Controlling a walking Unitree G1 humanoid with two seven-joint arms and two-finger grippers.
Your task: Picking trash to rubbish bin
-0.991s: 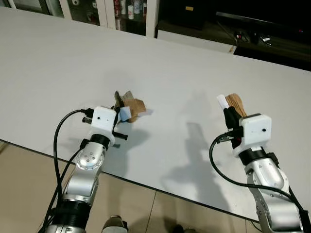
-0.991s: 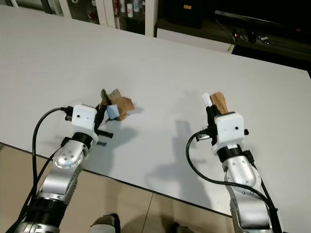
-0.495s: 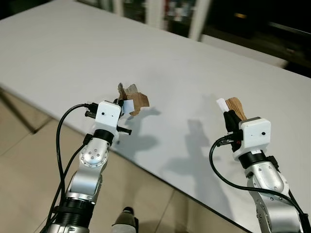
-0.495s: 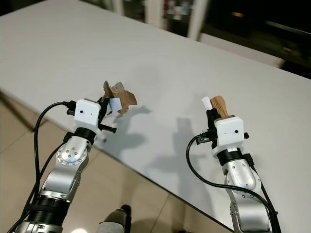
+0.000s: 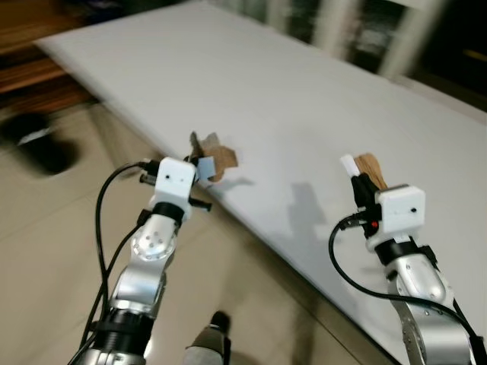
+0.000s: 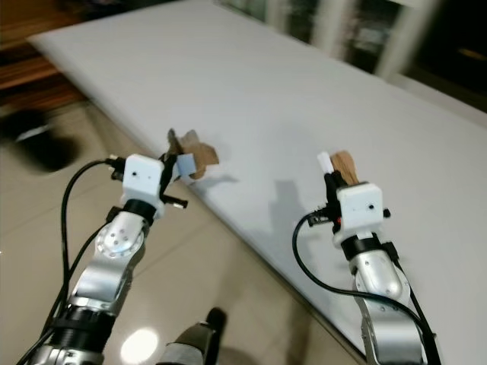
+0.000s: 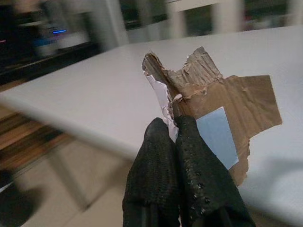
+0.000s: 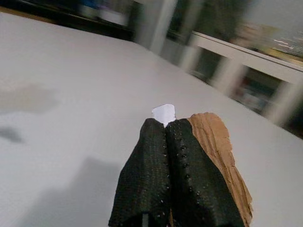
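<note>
My left gripper (image 5: 199, 164) is shut on a torn piece of brown cardboard (image 7: 222, 101) with a pale blue label, held in the air above the near edge of the white table (image 5: 304, 99). My right gripper (image 5: 361, 179) is shut on a brown cardboard scrap (image 8: 218, 151) with a white bit (image 8: 164, 113) at its tip, raised over the table. A dark round bin (image 5: 36, 143) stands on the floor at the far left, blurred.
The long white table runs from upper left to lower right. Beige tiled floor (image 5: 251, 304) lies between me and the table's edge. Blurred shelves and furniture line the far side of the room.
The camera has swung left, bringing the floor and the dark bin into view. Both grippers keep hold of their cardboard pieces in the same raised pose.
</note>
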